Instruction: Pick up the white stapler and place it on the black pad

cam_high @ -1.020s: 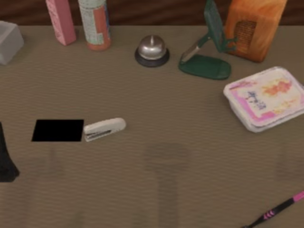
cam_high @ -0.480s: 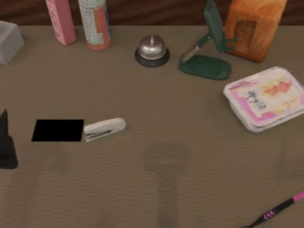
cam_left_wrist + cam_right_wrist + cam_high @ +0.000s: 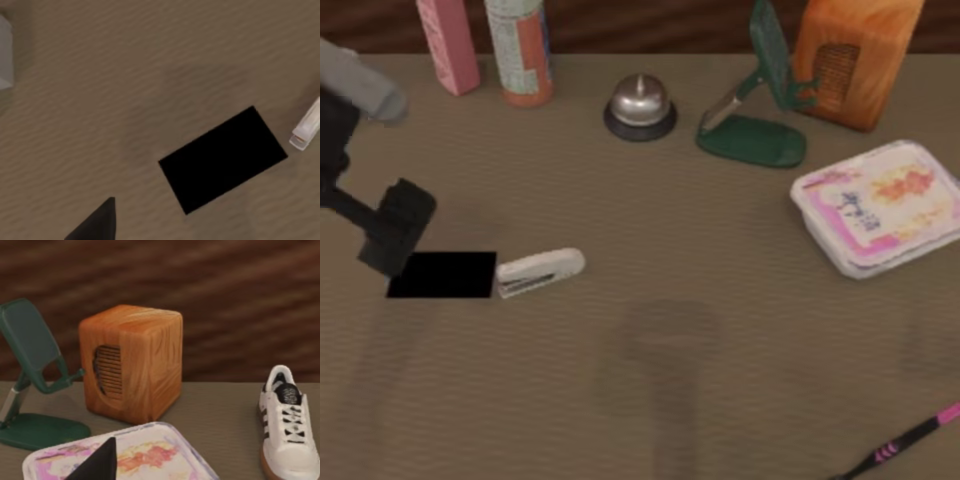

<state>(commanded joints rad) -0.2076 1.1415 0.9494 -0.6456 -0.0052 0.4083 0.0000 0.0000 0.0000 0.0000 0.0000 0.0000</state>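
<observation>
Beside the flat matte black pad (image 3: 442,275) lies the rounded white stapler (image 3: 541,271); left tool's (image 3: 395,228) state unclear.

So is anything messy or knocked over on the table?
Nothing stands out. The white stapler lies flat right beside the black pad, not on it yet. The bell and the green stand sit upright.

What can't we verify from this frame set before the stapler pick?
- Left gripper: top view shows only a dark block over the black pad's corner; open or shut unclear.
- White stapler: cut off by the left wrist view's edge.
- Right gripper: only a dark tip at the right wrist view's edge; absent from the top view.
- Pink-and-black handle: cut off at the top view's corner.
</observation>
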